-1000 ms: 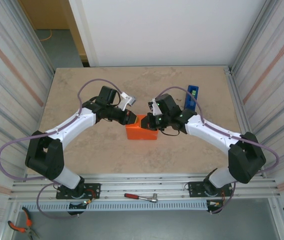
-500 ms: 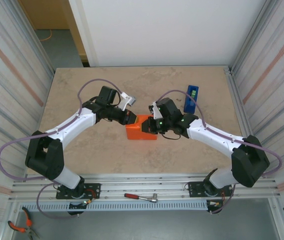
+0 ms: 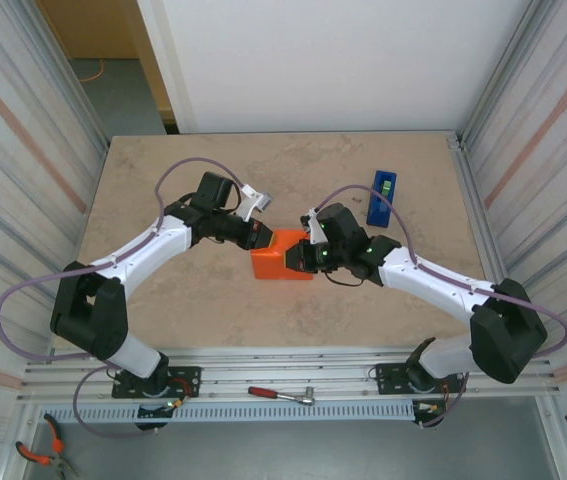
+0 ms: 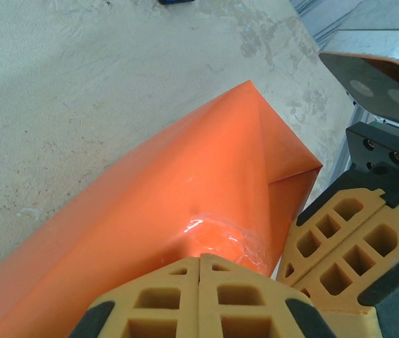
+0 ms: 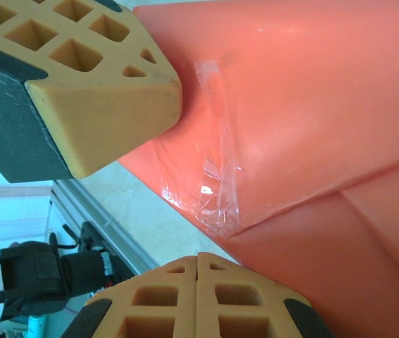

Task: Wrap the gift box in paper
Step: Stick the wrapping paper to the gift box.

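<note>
- paper (image 3: 281, 264), folded blockwise, bears clear tape (image 5: 217, 190)
- left hand (image 3: 261, 237), fingers pressed together, at the paper's left end
- right hand (image 3: 309, 252), likewise closed, at its right end

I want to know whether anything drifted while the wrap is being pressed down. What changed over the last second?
The right gripper slid along the end of the orange paper toward the table's near edge. Its arm drew back a little. Nothing was taken hold of or let go, and its fingers stayed shut. The left gripper, also shut, and the paper kept their places.
</note>
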Available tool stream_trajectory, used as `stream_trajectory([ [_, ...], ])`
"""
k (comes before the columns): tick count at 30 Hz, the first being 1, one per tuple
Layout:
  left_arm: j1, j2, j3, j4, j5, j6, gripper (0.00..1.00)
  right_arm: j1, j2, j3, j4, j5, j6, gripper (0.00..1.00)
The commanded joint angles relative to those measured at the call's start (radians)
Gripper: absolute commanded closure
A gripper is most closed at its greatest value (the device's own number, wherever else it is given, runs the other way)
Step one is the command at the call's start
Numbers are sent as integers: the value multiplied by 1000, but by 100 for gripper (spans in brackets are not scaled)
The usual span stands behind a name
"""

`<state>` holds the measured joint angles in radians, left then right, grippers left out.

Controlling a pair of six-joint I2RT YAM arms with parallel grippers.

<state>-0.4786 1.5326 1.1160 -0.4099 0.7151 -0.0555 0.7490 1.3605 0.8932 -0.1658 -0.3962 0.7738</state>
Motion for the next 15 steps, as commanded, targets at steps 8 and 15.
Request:
stream_trajectory([
  [8,-28,21,-51,-69,10,4,100,26,23,-42,56,130,32,100],
  [15,-28,17,-53,-60,20,-4,100,96,-10,-150,218,285,41,100],
])
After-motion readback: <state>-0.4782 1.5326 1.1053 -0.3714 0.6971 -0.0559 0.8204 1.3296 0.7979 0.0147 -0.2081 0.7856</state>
